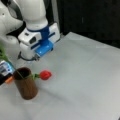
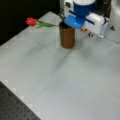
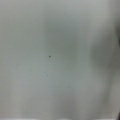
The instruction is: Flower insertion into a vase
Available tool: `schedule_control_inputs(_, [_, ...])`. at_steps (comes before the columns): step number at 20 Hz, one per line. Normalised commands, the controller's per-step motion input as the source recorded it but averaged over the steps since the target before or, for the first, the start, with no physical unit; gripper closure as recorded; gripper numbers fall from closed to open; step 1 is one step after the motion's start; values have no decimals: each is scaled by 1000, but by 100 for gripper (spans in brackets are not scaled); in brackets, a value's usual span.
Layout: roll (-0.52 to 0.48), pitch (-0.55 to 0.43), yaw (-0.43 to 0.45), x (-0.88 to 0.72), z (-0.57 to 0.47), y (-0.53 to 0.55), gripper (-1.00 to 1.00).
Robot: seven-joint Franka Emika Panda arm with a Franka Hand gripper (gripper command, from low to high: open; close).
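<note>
Currently, in a front view, my arm [image 1: 35, 17] is hanging over the back left of the grey table [image 1: 82, 75], and my gripper [image 1: 30, 56] is pointing down just behind the vase [image 1: 25, 86]. Its fingers are hidden under the white and blue housing, so I cannot tell how wide they are standing; nothing is showing between them. The vase is standing upright near this view's left edge. The flower [image 1: 45, 74] is resting in it: the stem is leaning across the rim and the red bloom is hanging out to this view's right, low over the table. An orange thing [image 1: 9, 79] is lying just left of the vase, too small to identify.

Turning to a front view from the opposite side, the vase [image 2: 67, 37] is standing upright near the top middle of the table [image 2: 62, 82]. The flower [image 2: 31, 21] is sticking out toward this view's left, with green leaves along the stem. My gripper [image 2: 88, 32] is sitting close to the vase, toward this view's right, apart from the flower; again the fingers are not showing.

Lastly, the wrist view is showing only bare grey table [image 3: 60, 60], with no fingers, vase or flower in sight.
</note>
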Motion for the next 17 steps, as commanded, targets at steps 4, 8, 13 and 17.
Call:
schedule_control_inputs(4, [-1,-92,-149,-12,-75,337,-100])
schedule_control_inputs(8, [-6,-82,-104,-34,-64,204,-100])
schedule_control_inputs(13, [19,-94,-66,-34,-57,63,-100])
schedule_control_inputs(17, [4,-88,-88,37,11,12,-100])
